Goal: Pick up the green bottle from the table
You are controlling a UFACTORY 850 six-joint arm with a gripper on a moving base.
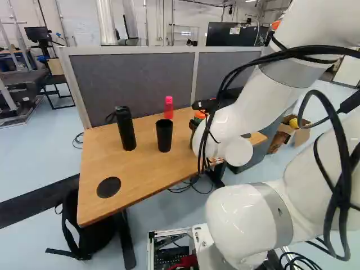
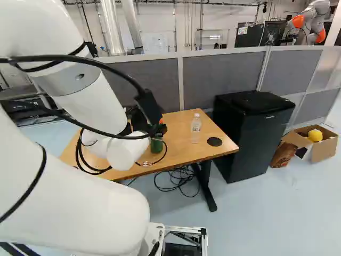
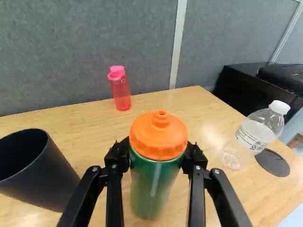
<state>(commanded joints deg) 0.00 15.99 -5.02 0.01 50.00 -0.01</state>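
The green bottle (image 3: 150,182) stands upright on the table (image 3: 87,127) as far as you can tell, its orange cap (image 3: 159,135) on and facing your wrist camera. Your gripper (image 3: 157,156) has its jaws closed in on the bottle from both sides, just below the cap, and they look to be pinching it. So the reach and, by the look of it, the grasp are done; the lift is what you have left. No gap shows under the base, though the arm hides much of the bottle in the left base view. Raise it straight up and watch for slip, since the hold is high on the body.

Nearest to it you have the black cup (image 3: 35,175) on one side and the clear bottle (image 3: 253,135) on the other, both apart from it. Beyond stands the pink bottle (image 3: 121,94), near the grey partition (image 3: 94,52); the tall black bottle (image 1: 126,129) is past the cup.
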